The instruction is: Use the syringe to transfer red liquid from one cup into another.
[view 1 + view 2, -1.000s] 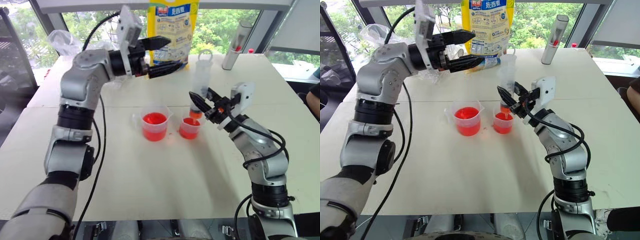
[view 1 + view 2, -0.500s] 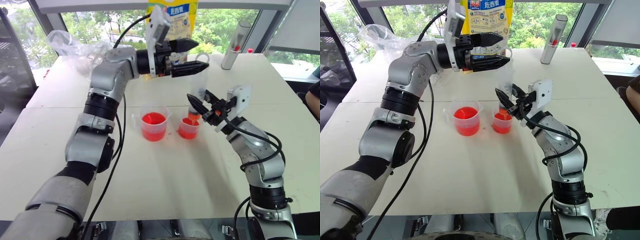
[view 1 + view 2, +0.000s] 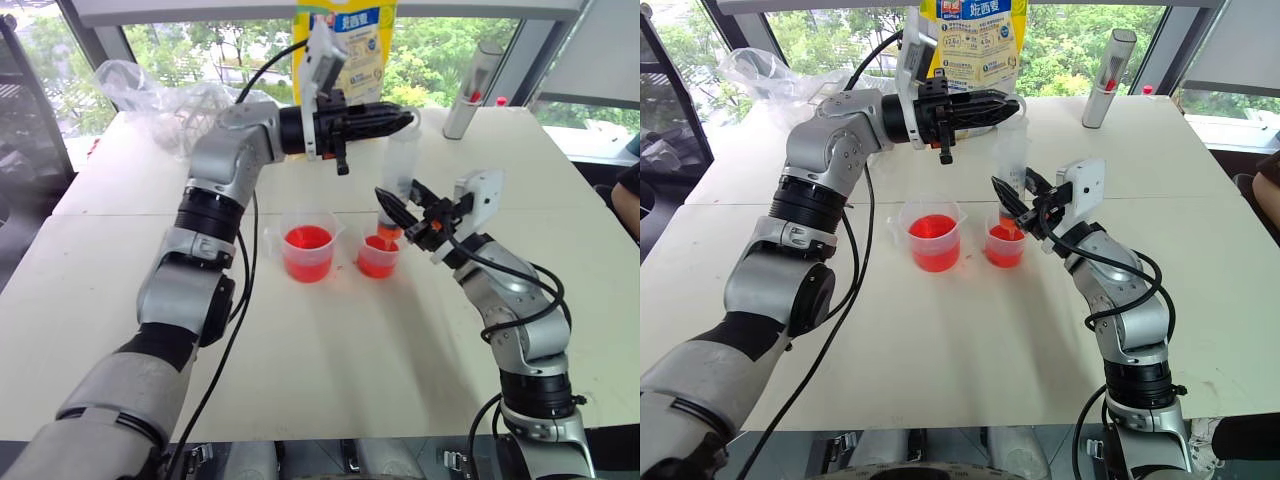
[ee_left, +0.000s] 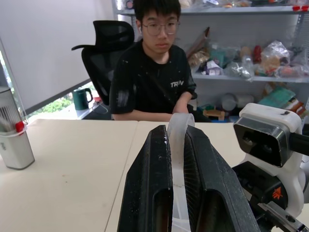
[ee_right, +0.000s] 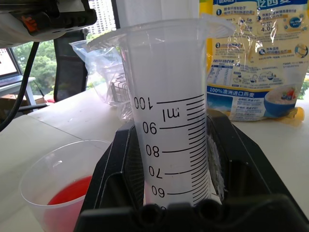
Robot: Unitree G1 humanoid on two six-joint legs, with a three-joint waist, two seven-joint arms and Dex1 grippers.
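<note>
While the right gripper (image 3: 398,212) clamps the big clear plastic syringe (image 3: 398,180) upright, orange tip over the small handleless cup (image 3: 377,255) mid-table beside the handled cup of red liquid (image 3: 307,246), the left gripper (image 3: 392,118), fingers (image 4: 210,179) pinching the plunger ring (image 4: 176,128), should press straight down, slowly

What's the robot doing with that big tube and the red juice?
It is moving red liquid between cups with a syringe. The right end effector holds the barrel upright, tip over the smaller cup. The left end effector is shut on the plunger's ring at the top. The handled cup sits beside it, holding red liquid too.
</note>
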